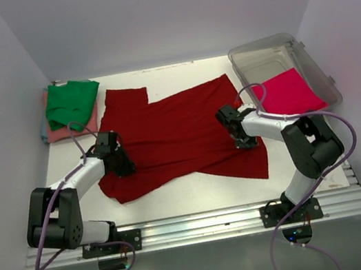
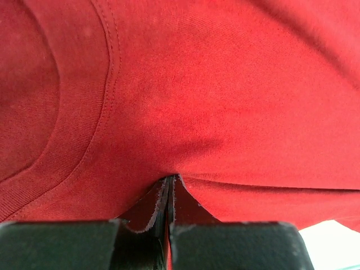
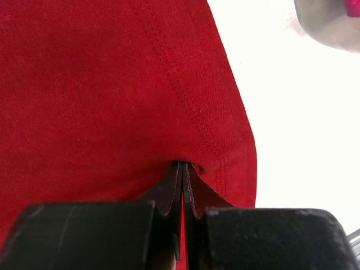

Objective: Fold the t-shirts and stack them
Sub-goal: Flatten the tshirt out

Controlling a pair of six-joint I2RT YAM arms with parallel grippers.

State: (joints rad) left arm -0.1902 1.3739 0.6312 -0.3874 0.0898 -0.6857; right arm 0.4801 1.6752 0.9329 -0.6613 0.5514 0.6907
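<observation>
A large dark red t-shirt [image 1: 180, 135] lies spread across the white desk [image 1: 197, 189]. Both claws are clamped tight on its cloth: the left claw [image 1: 123, 166] pinches a fold beside the collar, and the right claw [image 1: 244, 141] pinches a stitched edge. At far left, a green t-shirt [image 1: 71, 102] sits on a salmon pink t-shirt [image 1: 68, 132]. A bright pinkish-red t-shirt [image 1: 290, 91] lies in the clear plastic tub [image 1: 257, 51] at far right.

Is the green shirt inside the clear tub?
No, the green shirt lies on a salmon shirt at far left, away from the clear tub.
</observation>
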